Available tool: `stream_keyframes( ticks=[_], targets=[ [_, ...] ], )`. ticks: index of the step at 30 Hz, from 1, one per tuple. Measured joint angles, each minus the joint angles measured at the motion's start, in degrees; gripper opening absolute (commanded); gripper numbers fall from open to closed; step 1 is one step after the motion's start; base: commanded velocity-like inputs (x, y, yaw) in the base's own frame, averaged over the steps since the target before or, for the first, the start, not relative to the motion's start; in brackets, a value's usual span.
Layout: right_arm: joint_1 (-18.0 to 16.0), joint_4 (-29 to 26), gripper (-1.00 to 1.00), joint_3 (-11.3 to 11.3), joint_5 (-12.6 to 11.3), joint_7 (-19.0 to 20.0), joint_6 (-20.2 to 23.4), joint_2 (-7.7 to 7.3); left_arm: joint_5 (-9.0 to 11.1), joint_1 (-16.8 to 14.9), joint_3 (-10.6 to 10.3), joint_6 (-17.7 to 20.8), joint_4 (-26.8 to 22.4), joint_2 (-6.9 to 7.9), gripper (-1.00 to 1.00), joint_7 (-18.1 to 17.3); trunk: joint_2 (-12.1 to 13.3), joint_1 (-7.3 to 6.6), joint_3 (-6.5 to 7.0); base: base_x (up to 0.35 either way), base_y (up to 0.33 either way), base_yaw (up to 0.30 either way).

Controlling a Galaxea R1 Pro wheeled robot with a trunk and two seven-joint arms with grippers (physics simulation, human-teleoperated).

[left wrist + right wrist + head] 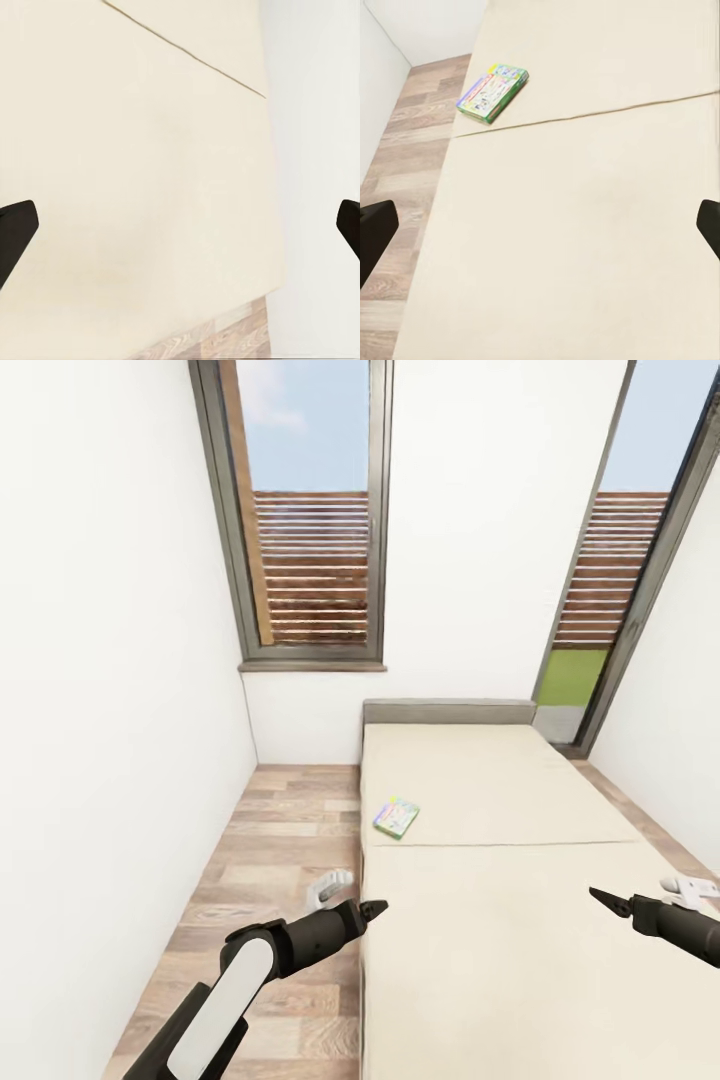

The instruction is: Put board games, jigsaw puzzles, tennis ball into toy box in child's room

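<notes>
One board game (396, 817), a flat box with green sides and a pale colourful top, lies on the cream bed (500, 950) close to its left edge, just beyond a seam across the mattress. The right wrist view has the same board game (493, 91) ahead of my right gripper (540, 232), whose fingers stand wide apart with nothing between them. In the head view my right gripper (605, 901) hovers over the bed's right side. My left gripper (374, 908) hangs at the bed's left edge, nearer than the box, and is open (180, 232) over the mattress (135, 165).
A strip of wood-plank floor (290, 830) runs between the white left wall (110, 710) and the bed. A grey headboard (450, 712) stands against the far wall to the right of a tall window (310, 540). A glazed door (610, 600) is at the far right.
</notes>
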Motion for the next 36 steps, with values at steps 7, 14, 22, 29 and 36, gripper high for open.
stream_keyframes(
  ticks=[7, 14, 22, 29, 36],
  targets=[
    [0.0, -0.1, 1.00, 0.0, 0.0, 0.0, -0.1, 0.01, 0.0, 0.0, 0.1, 0.0, 0.1, 0.00, 1.00, 0.0, 0.0, 0.01, 0.05, 0.058, 0.043, -0.089],
    [0.0, -0.1, 1.00, 0.0, 0.0, -0.1, -0.1, 0.01, 0.1, 0.0, 0.1, 0.0, 0.1, -0.01, 1.00, -0.1, 0.0, 0.01, 0.07, 0.022, 0.059, -0.033],
    [0.0, -0.1, 1.00, 0.0, 0.0, -0.1, -0.1, 0.01, 0.1, 0.0, 0.1, 0.0, 0.2, -0.02, 1.00, -0.1, 0.0, 0.01, 0.08, 0.007, 0.199, -0.011],
    [0.0, -0.1, 1.00, 0.0, 0.0, -0.1, -0.1, 0.01, 0.1, 0.0, 0.1, 0.0, 0.2, -0.03, 1.00, -0.2, 0.0, 0.01, 0.08, 0.002, 0.263, -0.004],
    [0.0, -0.1, 1.00, 0.0, 0.0, -0.1, -0.1, 0.01, 0.1, 0.0, 0.1, 0.1, 0.2, -0.03, 1.00, -0.2, 0.0, 0.01, 0.08, 0.001, 0.282, -0.001]
  ],
)
